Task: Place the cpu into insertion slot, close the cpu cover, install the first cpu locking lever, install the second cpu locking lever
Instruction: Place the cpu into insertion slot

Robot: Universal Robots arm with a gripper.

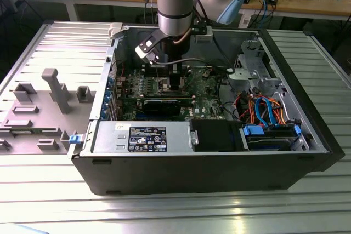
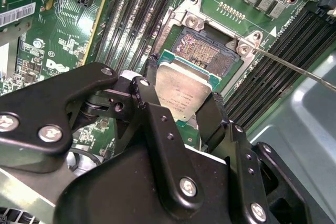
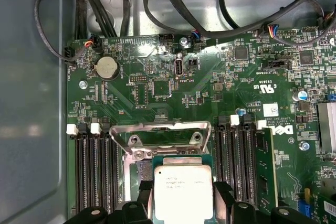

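Second wrist view has the cpu (image 2: 184,94) clamped by opposite edges in the gripper (image 2: 182,88), black fingers (image 2: 212,116) tight on it, over one edge of the insertion slot (image 2: 202,51) (gold contact field mostly bare). In the first wrist view the cpu cover (image 3: 163,129) stands raised beyond the socket on the green motherboard (image 3: 157,77).

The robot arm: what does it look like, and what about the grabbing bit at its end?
The arm is a thick silver-grey tube with light blue caps at its joints. In the second wrist view, the tool at its end is built of black metal links, jointed with silver screws, that narrow to two slim black fingers.
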